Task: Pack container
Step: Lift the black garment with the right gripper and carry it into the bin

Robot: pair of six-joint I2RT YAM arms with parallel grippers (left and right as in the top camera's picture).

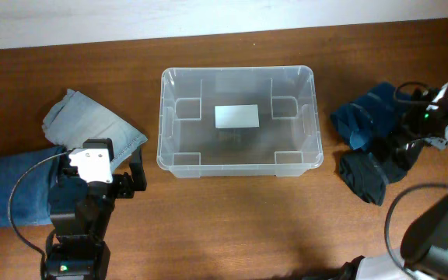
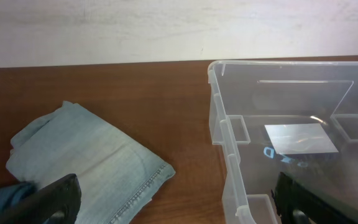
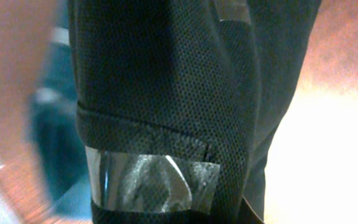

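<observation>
Two arms: L tool (image 2: pixel 179 208) released by lt denim (image 1: pixel 92 124); R tool (image 1: pixel 401 149) raised with dark garment (image 1: pixel 368 175), grip unclear.

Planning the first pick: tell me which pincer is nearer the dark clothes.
Right. The right pincer is at the dark clothes, right of the bin; the left pincer is on the bin's left side, by the denim.

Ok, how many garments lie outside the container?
4: light denim and darker blue denim left of the container; teal garment and black garment right of it. Folds may hide more.
</observation>
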